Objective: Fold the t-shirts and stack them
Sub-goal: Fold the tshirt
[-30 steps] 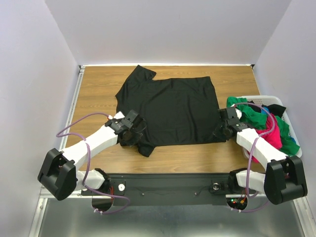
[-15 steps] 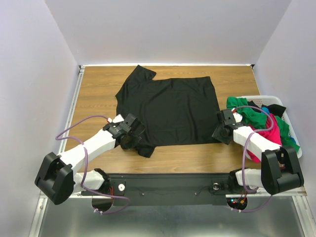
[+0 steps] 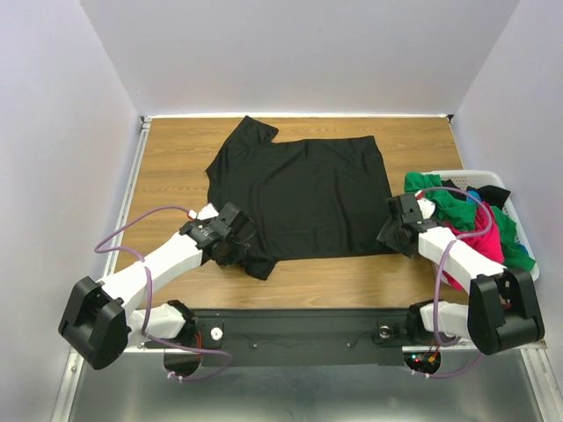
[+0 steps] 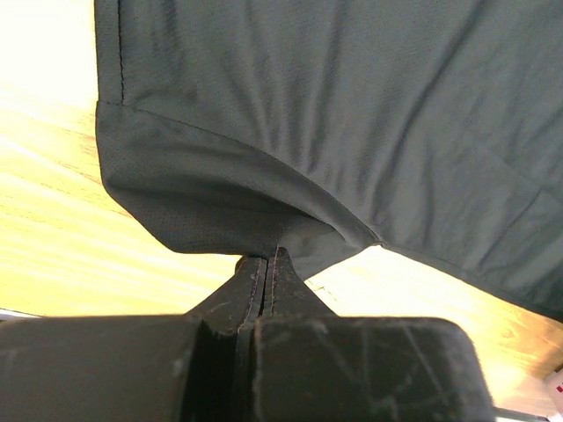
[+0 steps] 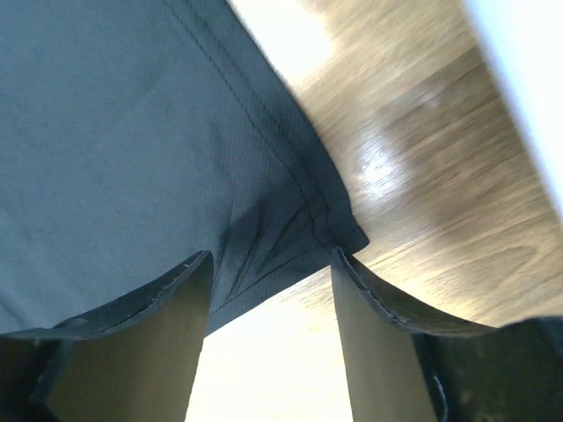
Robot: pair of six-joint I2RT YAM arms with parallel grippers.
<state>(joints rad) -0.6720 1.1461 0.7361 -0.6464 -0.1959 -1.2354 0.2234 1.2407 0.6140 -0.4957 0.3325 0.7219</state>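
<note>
Cloth sits pinched in the left gripper [image 4: 268, 264], whose jaws are pressed together on the edge of the near-left sleeve [image 3: 256, 261] of the large black t-shirt [image 3: 303, 193]. We judge this grip sound but shallow. The wrist view shows only a thin lip of fabric between the fingers, so any pull from here should be slow and low over the table [image 3: 171, 158], or the sleeve may slip out.

The shirt itself lies spread across the middle of the wood, mostly flat. At its near-right corner the right gripper [image 5: 268, 272] stands with its jaws well apart, holding nothing. One finger is in front of the fabric and the other is just beside the hem corner [image 5: 341, 227].

We would want that side gripped too before folding, taking in the stitched hem rather than the bare tip. Then both near corners can travel together and the fold line comes out straight. Lifting unevenly would likely drag wrinkles across the body.

Farther right, the white basket [image 3: 471, 173] holds the green shirt [image 3: 449, 207] and the magenta-pink shirt [image 3: 484, 244]. The right arm reaches over them, so we should mind snagging.
</note>
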